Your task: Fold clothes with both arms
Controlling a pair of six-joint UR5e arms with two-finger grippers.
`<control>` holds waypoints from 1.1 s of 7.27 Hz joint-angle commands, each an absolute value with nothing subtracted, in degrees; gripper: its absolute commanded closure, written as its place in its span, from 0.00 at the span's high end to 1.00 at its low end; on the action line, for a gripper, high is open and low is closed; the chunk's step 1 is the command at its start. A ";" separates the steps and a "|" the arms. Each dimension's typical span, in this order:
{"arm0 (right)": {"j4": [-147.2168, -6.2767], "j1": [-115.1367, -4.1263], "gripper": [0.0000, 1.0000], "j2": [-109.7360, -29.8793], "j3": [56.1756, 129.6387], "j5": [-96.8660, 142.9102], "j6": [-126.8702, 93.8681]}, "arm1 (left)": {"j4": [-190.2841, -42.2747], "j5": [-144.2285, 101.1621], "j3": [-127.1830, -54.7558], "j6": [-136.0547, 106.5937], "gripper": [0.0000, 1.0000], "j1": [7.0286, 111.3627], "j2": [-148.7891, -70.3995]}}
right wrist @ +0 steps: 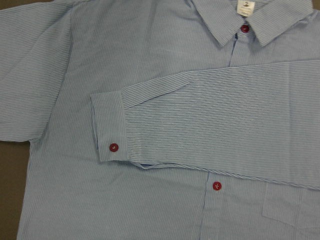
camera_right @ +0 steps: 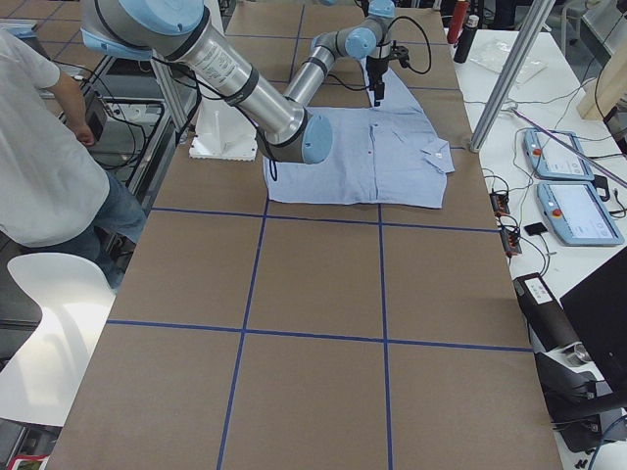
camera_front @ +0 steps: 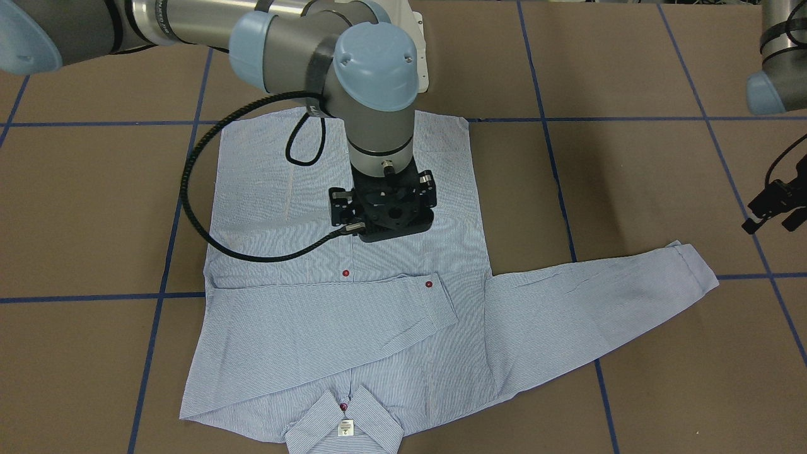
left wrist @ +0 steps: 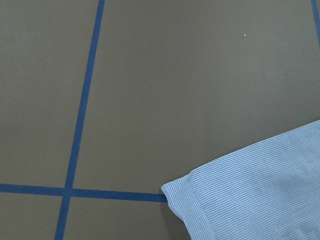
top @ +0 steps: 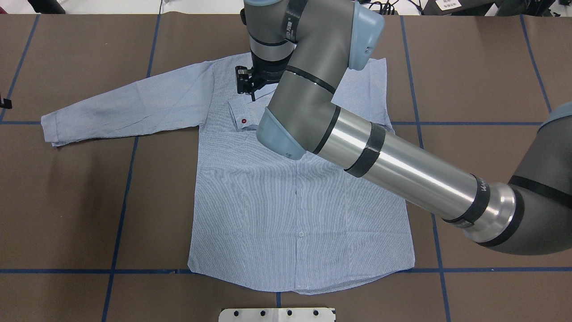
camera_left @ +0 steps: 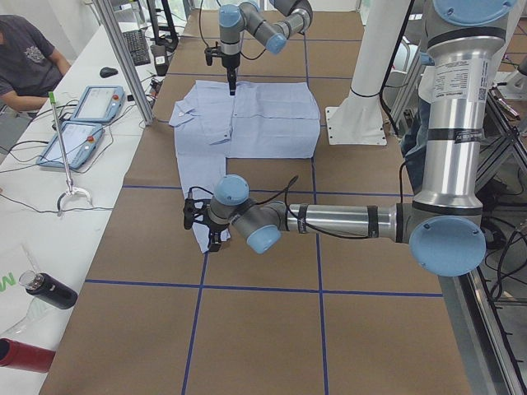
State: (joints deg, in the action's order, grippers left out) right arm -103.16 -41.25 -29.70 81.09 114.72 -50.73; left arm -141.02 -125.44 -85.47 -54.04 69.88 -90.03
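Note:
The light blue striped shirt (top: pixel 286 205) lies flat on the brown table, front up, with its collar (camera_front: pixel 343 425) on the side away from the robot. One sleeve is folded across the chest, and its cuff (right wrist: pixel 112 132) shows a dark red button. My right gripper (camera_front: pixel 381 214) hovers over the chest just behind that cuff (top: pixel 241 114); it looks open and holds nothing. The other sleeve (top: pixel 125 107) stretches out flat to the robot's left. My left gripper (camera_front: pixel 774 217) hangs open beyond that sleeve's cuff (left wrist: pixel 200 205), apart from it.
Blue tape lines (top: pixel 120 214) cross the brown table cover. The white pedestal base (top: pixel 277 314) sits at the near edge. A person (camera_left: pixel 25 58) sits at a side bench with teach pendants (camera_left: pixel 90 103). Another person (camera_right: pixel 39 147) stands beside the table.

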 commanded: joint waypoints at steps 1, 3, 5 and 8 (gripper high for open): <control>-107.66 -44.11 1.00 -36.97 90.13 116.63 -50.10 | -153.32 -118.60 -78.88 -66.23 0.98 63.13 -90.61; -107.67 -44.56 1.00 -37.53 90.96 116.63 -50.01 | -155.13 -115.41 -76.04 -69.43 0.92 59.43 -92.19; -107.67 -44.74 1.00 -37.53 91.58 116.98 -50.10 | -155.21 -115.40 -74.80 -69.35 0.78 59.33 -92.99; -107.23 -44.65 1.00 -37.88 91.58 116.89 -50.54 | -155.21 -115.40 -74.01 -69.43 0.56 59.33 -93.34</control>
State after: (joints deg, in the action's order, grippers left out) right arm -107.44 -44.66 -37.81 91.55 116.90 -50.42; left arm -155.21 -115.41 -74.32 -69.38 59.35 -93.26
